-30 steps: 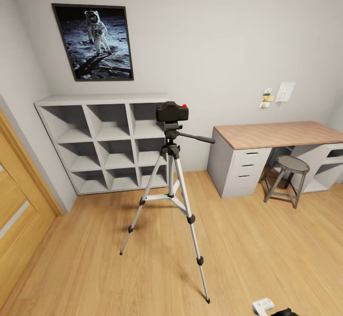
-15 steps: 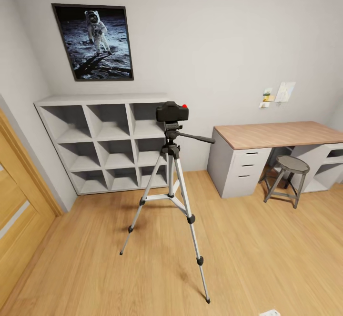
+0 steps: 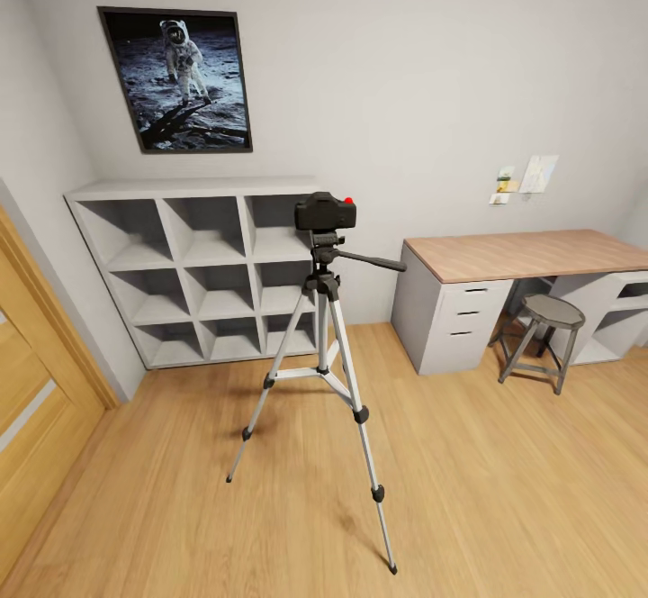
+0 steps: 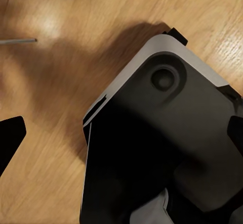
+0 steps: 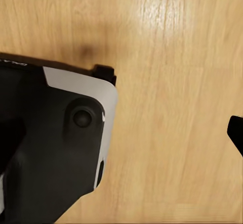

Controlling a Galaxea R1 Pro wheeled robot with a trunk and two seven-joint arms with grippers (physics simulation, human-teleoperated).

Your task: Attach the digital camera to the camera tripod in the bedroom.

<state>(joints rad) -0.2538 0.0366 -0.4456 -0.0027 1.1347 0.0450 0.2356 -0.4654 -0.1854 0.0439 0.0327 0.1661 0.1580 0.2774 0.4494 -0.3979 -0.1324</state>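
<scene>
**Camera seated on the tripod head; both arms hang low over the floor**

Across the bedroom, in the head view, the digital camera (image 3: 325, 212) sits on top of the camera tripod (image 3: 325, 346), its red button up, touching the black head just above the pan handle. The tripod stands on the wood floor (image 3: 504, 490) before the white cube shelf (image 3: 200, 269), with the desk (image 3: 526, 256) and stool (image 3: 543, 328) off to one side. Judged from this, the attaching looks done and little seems left.

Left wrist view: the left gripper (image 4: 121, 133) shows dark fingertips at either edge, spread wide with nothing between them; beyond the jaws lie the robot's base (image 4: 167, 148) and bare planks.

Right wrist view: one dark fingertip (image 5: 237, 133) of the right gripper shows at the edge. Whether these jaws are apart cannot be told. Nothing lies beside that tip; beyond it are planks and the base.
</scene>
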